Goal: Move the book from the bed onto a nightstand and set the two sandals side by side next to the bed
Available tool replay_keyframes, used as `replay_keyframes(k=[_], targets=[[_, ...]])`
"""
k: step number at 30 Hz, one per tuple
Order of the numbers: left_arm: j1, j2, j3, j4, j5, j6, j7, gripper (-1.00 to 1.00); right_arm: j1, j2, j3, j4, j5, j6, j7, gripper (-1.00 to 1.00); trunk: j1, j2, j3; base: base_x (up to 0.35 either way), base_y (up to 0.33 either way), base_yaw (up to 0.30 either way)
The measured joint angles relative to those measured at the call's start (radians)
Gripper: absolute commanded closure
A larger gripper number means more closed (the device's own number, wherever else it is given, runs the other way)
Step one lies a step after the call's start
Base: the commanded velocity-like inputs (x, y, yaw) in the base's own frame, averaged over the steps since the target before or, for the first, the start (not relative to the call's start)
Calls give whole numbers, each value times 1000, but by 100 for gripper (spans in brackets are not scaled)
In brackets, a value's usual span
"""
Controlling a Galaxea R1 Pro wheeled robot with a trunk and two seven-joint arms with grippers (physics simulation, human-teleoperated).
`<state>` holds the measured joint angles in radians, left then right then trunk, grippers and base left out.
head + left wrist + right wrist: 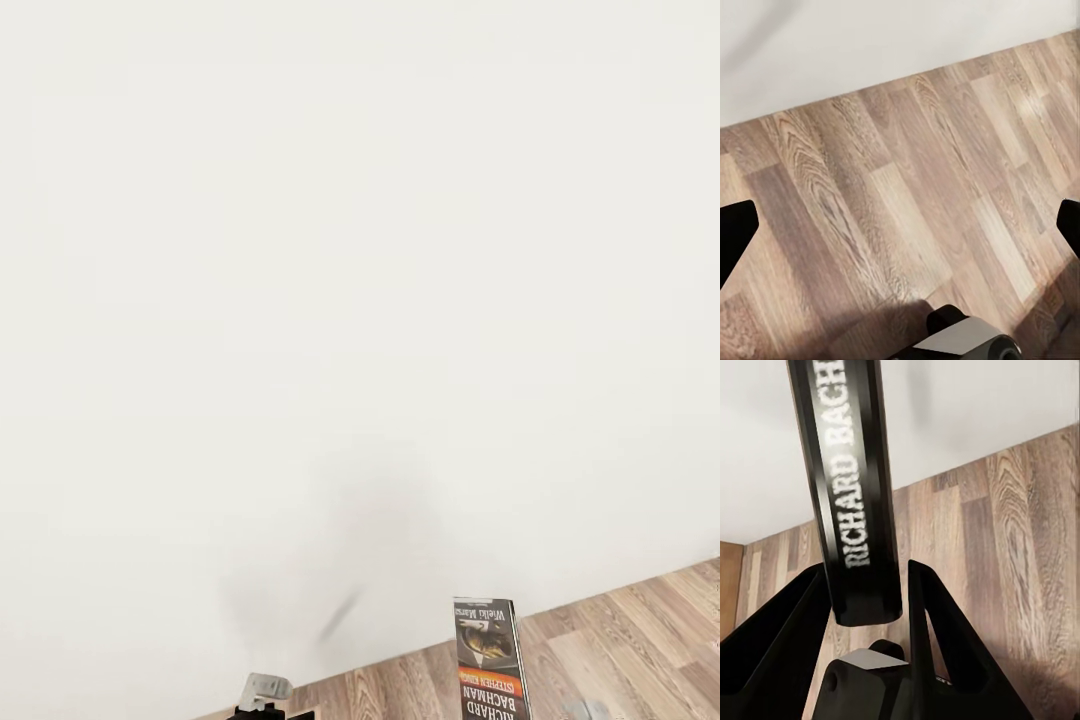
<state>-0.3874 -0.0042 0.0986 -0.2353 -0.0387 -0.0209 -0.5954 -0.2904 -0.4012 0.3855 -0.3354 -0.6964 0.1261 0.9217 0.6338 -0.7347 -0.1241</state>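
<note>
The book [490, 660] stands upright at the lower right of the head view, its dark cover with the orange band facing me and its lettering upside down. In the right wrist view its black spine [855, 495], lettered "RICHARD BACH", runs up from between the two black fingers of my right gripper [865, 574], which is shut on it. My left gripper [900, 225] hangs open over bare wood-plank floor, with one black fingertip [736, 229] at each side edge and nothing between them. The bed, nightstand and sandals are out of view.
A plain white wall [360, 300] stands close ahead and meets the wood-plank floor [620, 640] low in the head view. A grey part of my left arm [262, 690] pokes in at the bottom. A grey and black part of my own body [967, 341] sits below the left gripper.
</note>
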Motion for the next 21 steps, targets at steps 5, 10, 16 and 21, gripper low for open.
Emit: replay_keyframes(k=[5, 10, 16, 21], targets=[[0, 0, 0, 0, 0, 0, 0, -100, 0, 0, 0, 0, 0, 0, 0, 100, 0, 0, 0, 0, 0, -180], [0, 0, 0, 0, 0, 0, 0, -100, 0, 0, 0, 0, 0, 0, 0, 100, 0, 0, 0, 16, 0, -174], [0, 0, 0, 0, 0, 0, 0, -100, 0, 0, 0, 0, 0, 0, 0, 100, -1, 0, 0, 262, 0, -168], [0, 0, 0, 0, 0, 0, 0, -100, 0, 0, 0, 0, 1, 0, 0, 100, -1, 0, 0, 306, 0, -166]])
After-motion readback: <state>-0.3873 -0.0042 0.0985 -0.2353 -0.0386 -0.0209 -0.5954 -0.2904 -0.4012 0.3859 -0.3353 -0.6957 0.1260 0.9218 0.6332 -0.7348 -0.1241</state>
